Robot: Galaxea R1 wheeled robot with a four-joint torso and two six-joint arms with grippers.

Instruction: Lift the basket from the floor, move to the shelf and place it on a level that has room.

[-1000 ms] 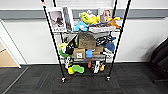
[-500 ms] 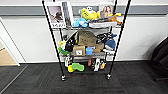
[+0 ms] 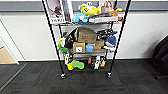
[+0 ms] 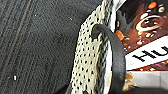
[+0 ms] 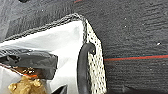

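Nearer and larger than a second ago, the shelf (image 3: 86,42) now stands straight ahead on the floor (image 3: 82,83), so the camera has closed in. The basket (image 4: 87,65) stands on the carpet; the left wrist view shows one woven end with its black loop handle (image 4: 113,55), the right wrist view the other end (image 5: 95,62). Going on well means, I judge, keeping both claws lined up with the basket's handles. Whether either claw is apart or clamped on a handle I cannot tell. The shelf's uppermost level is cut off above its toy-crowded tiers.
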